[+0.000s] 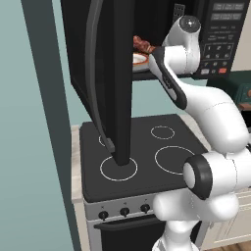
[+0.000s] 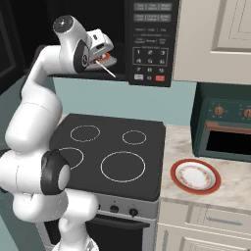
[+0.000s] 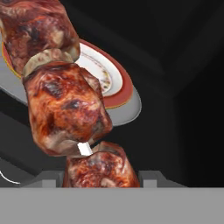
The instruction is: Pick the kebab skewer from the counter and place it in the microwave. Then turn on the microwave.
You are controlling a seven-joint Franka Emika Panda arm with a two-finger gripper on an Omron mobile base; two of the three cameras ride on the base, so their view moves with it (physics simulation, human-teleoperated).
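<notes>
Our end effector (image 2: 102,53) sits at the mouth of the microwave (image 2: 149,41), and in the hand view its finger tips (image 3: 48,177) stand on either side of the kebab skewer (image 3: 65,109). The gap between them looks matched to the meat chunk, so we judge it closed on the skewer, not released. The skewer hangs over the plate (image 3: 111,78) on the grey turntable (image 3: 131,107) inside the cavity.

Risks as we see them: let go too high or tilted, and the skewer could roll off the plate's rim toward the front edge of the cavity. Its pale stick pokes out toward the opening in the right base view, so it might foul the microwave door (image 1: 110,73) when that swings shut. The door hangs open over the stovetop (image 2: 110,152), and the arm must withdraw without clipping it.
</notes>
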